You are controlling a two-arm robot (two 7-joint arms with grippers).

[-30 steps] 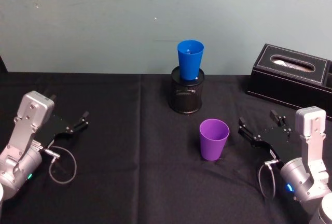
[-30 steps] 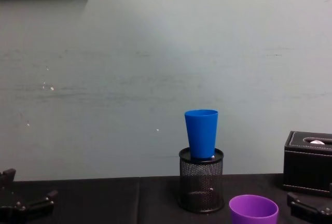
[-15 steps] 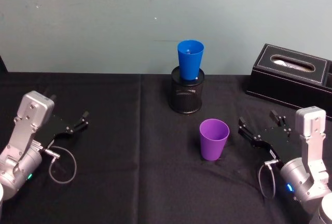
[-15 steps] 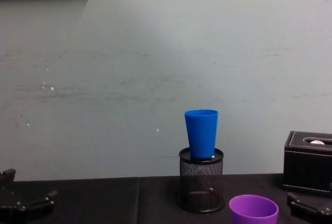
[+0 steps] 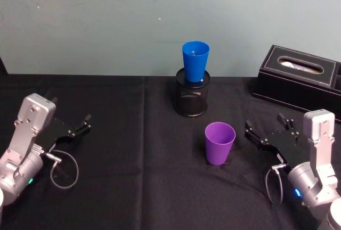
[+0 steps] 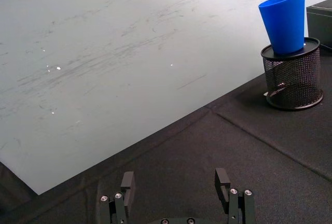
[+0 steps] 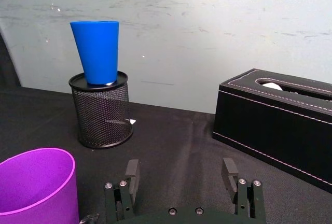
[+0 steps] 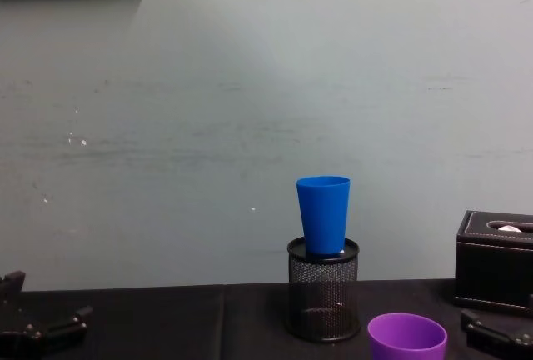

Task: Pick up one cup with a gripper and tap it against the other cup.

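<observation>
The short purple cup (image 5: 220,143) stands upright on the black cloth, in front of the tall blue cup (image 5: 195,62). The blue cup sits on top of a black mesh pen holder (image 5: 191,99). My right gripper (image 5: 265,123) hovers low over the table just right of the purple cup, open and holding nothing. The right wrist view has the purple cup's rim (image 7: 33,190) beside its fingers (image 7: 132,172) and the blue cup (image 7: 96,52) farther off. My left gripper (image 5: 72,114) is open at the table's left, far from both cups.
A black tissue box (image 5: 298,81) stands at the back right, behind my right gripper. A pale wall (image 8: 250,127) closes off the far side of the table. Grey cable loops (image 5: 64,171) hang by each wrist.
</observation>
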